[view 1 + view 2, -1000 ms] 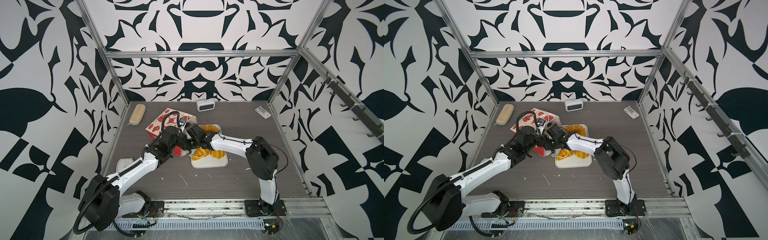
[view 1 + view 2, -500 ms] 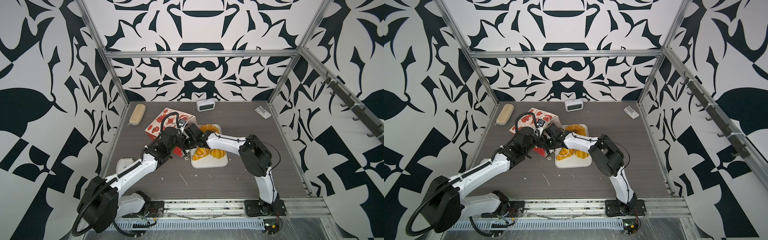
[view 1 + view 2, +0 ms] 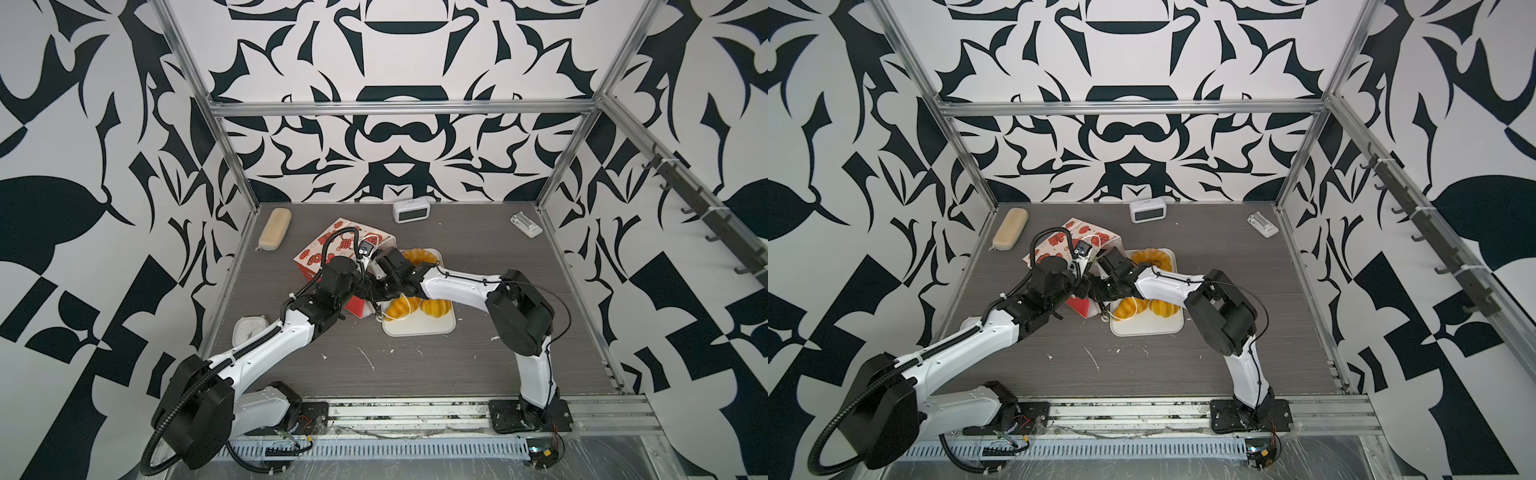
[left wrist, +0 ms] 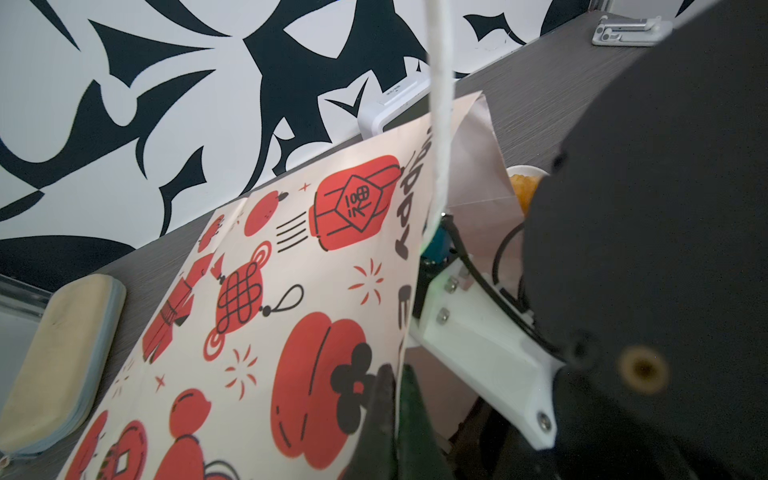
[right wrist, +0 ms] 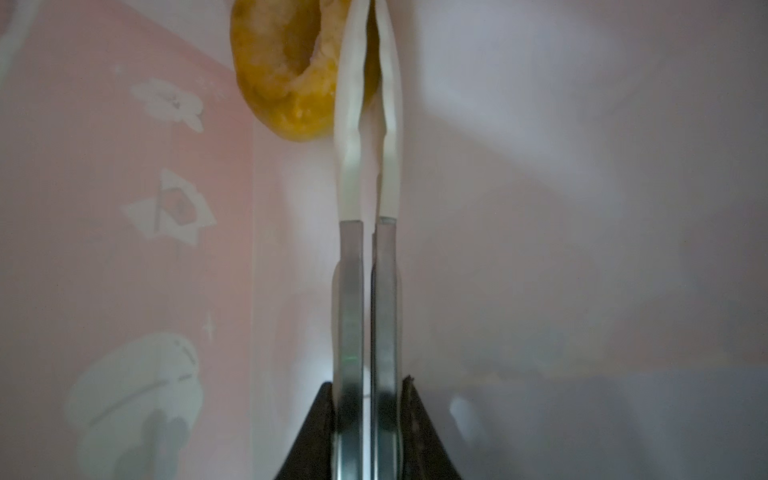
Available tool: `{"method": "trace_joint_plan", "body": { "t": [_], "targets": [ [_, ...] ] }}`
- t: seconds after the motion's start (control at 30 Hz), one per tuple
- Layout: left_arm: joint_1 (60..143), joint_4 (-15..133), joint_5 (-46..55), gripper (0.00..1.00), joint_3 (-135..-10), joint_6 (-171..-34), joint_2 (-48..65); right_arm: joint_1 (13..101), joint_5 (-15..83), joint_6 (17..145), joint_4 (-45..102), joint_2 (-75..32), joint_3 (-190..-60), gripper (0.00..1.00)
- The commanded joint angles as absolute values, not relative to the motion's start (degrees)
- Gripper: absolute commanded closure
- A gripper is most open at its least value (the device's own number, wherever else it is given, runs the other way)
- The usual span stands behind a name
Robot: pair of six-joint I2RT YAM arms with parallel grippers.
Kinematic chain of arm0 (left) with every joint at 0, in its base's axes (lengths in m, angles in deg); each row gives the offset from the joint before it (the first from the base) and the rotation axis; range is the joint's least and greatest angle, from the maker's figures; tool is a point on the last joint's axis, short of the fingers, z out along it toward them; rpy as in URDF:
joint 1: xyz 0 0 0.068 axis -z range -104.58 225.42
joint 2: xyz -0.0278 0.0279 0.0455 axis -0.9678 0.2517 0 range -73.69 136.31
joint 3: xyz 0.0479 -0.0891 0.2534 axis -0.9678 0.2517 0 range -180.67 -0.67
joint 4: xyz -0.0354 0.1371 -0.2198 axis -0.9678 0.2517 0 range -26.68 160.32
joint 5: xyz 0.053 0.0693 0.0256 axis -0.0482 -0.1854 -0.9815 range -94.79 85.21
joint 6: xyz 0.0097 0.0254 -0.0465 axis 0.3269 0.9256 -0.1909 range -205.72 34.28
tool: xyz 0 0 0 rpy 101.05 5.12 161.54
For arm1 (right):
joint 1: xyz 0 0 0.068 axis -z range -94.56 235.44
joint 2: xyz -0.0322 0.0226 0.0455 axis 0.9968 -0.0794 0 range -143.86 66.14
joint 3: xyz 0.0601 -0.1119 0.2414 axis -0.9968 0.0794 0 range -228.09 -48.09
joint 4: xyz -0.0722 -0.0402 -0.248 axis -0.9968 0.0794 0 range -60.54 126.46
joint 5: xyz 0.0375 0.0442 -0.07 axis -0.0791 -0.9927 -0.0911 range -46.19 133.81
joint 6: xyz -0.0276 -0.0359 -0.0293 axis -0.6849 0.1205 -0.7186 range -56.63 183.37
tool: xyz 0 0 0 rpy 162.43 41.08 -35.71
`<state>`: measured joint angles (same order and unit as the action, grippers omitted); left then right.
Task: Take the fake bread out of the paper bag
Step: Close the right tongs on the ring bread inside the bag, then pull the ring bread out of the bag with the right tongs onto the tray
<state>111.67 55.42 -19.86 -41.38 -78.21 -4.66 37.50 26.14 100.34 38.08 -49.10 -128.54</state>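
Grey wood-grain tabletop (image 3: 415, 374) sits inside black-and-white patterned walls framed in aluminium. The paper bag (image 3: 309, 257) lies tipped over on it, smooth card printed with red lanterns and knots. Its mouth is turned toward the flat white tray (image 3: 419, 328) just beside it.

The left gripper (image 4: 392, 415) is clenched on the bag's thin rim, one dark finger on each side of the paper. The right gripper (image 5: 371, 16) reaches inside between the pink-lit walls. The slim metal tongs it holds by their arms, with white tips, are drawn nearly together on the edge of one piece of the fake bread (image 5: 282, 70), a rough orange bun deep in the bag.

Other glossy golden pieces sit out on the tray: a ring loaf (image 3: 419, 254) and two croissants (image 3: 434, 305), with a white cord handle (image 3: 405, 311) looping over one.

A soft beige zip case (image 3: 274, 229) lies beyond the bag, near the wall. On the bag's side toward the arm bases the tabletop is bare except for small white scraps and a white dial by the left arm.
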Motion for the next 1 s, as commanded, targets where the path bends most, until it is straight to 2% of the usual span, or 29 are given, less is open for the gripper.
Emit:
{"method": "trace_joint_plan", "body": {
  "t": [0.0, 0.5, 0.97],
  "targets": [
    [111.8, 55.6, -19.1, 1.0, -40.3, -78.2, -5.6, 37.9, 24.4, 98.7, 33.4, -44.2, -127.2, 1.0],
    [111.8, 56.4, -20.5, 1.0, -40.6, -77.5, -5.7, 37.9, 25.8, 100.4, 32.2, -36.0, -117.2, 1.0],
    [111.8, 58.8, -20.6, 1.0, -42.1, -75.7, -5.7, 37.8, 28.5, 99.1, 33.9, -31.0, -114.7, 1.0]
  ]
}}
